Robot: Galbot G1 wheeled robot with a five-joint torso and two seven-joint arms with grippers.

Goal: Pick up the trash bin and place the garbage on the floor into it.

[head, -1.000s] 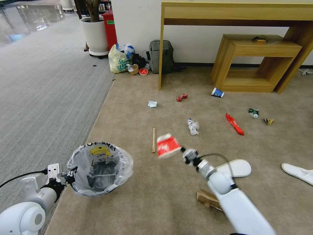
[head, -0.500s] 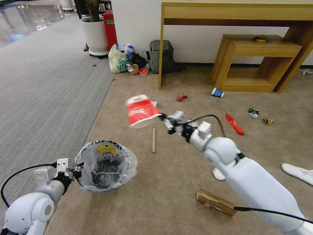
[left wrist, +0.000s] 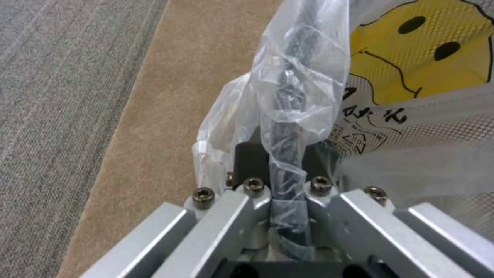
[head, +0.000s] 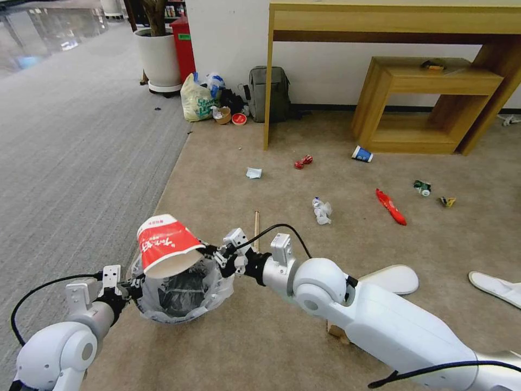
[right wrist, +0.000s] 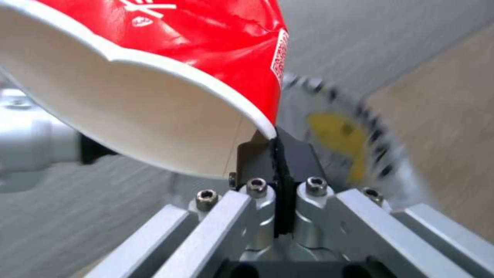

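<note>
Right gripper (head: pixel 213 254) with cup (head: pixel 165 245) over bin (head: pixel 182 296)

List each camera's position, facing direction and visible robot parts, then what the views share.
Head view: high, looking forward and down at the floor; both arms show.
Left wrist view: behind the left tool, shut on the trash bin rim.
Right wrist view: behind the right tool, pinching the red-white cup rim.
Shared: all three show the bin's yellow-face bag.

Glossy white rounded arm shells with black cables; silver metal gripper brackets (right wrist: pixel 278 216) carry dark hex-socket screws (right wrist: pixel 206 195).
</note>
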